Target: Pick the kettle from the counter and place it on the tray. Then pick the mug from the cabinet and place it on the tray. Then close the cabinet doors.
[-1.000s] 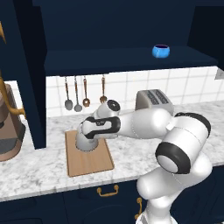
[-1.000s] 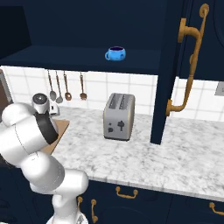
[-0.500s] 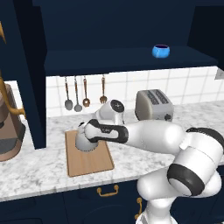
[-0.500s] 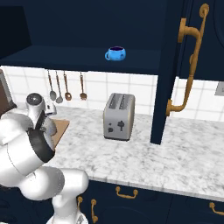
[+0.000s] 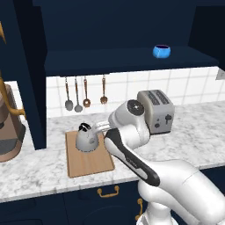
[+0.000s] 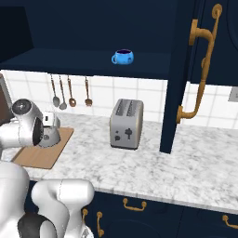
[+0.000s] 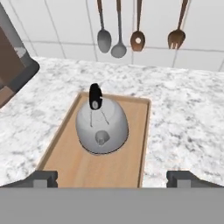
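The grey kettle (image 5: pixel 87 139) stands upright on the back half of the wooden tray (image 5: pixel 90 163), its black handle on top. From the hand camera the kettle (image 7: pixel 102 124) sits mid-tray (image 7: pixel 70 164), a short way ahead of my gripper (image 7: pixel 113 178). The gripper is open, its fingertips (image 7: pixel 43 177) wide apart and touching nothing. The blue mug (image 5: pixel 161 51) sits on the dark shelf of the open cabinet (image 5: pixel 110 59), up and to the right. From the right side the mug (image 6: pixel 122 57) shows above the toaster, and a cabinet door (image 6: pixel 186 74) with a gold handle stands open.
A silver toaster (image 5: pixel 156 110) stands on the marbled counter (image 5: pixel 193 127) right of the tray. Utensils (image 5: pixel 85 94) hang on the tiled wall behind. A brown coffee machine (image 5: pixel 9 129) sits at the far left. Another open cabinet door (image 5: pixel 30 74) hangs left of the tray.
My hand has drawn back from the kettle and the elbow has swung down and right. The kettle stays put on the tray.
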### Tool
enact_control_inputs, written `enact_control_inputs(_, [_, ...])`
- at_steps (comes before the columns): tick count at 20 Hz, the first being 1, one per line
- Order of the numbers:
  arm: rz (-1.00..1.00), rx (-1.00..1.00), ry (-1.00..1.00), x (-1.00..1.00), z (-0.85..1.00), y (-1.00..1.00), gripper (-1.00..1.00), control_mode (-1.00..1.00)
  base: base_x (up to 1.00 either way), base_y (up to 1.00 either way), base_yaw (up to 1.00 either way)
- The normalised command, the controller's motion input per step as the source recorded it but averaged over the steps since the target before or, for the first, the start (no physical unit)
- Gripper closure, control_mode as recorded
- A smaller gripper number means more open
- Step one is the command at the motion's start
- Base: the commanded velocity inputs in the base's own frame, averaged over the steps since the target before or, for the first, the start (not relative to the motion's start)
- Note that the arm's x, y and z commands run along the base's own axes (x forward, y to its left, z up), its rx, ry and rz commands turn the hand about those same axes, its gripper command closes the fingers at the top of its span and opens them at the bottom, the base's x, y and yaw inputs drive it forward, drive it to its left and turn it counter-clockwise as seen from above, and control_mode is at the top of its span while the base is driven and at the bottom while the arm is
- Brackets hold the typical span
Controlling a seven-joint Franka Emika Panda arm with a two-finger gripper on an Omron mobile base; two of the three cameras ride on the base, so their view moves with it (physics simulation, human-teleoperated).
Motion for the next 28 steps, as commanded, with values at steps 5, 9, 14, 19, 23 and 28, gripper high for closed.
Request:
enact_control_inputs(5, [-0.30, -0.07, 0.26, -0.40, 0.58, -0.23, -1.00, -1.00, 0.00, 0.00, 0.00])
enact_control_inputs(9, [0.00, 0.00, 0.00, 0.00, 0.00, 0.00, -1.00, -1.00, 0.00, 0.00, 0.00])
enact_control_inputs(14, [-0.01, 0.00, 0.00, -0.29, 0.30, 0.00, -1.00, -1.00, 0.00, 0.00, 0.00])
enact_control_inputs(19, [-0.12, 0.00, -0.04, -0.53, 0.88, -0.10, -1.00, -1.00, 0.00, 0.00, 0.00])
enact_control_inputs(23, [-0.15, 0.00, -0.17, -0.31, 0.96, -0.20, -1.00, -1.00, 0.00, 0.00, 0.00])
enact_control_inputs(28, [-0.19, -0.08, -0.13, 0.03, 0.95, -0.60, -1.00, -1.00, 0.00, 0.00, 0.00])
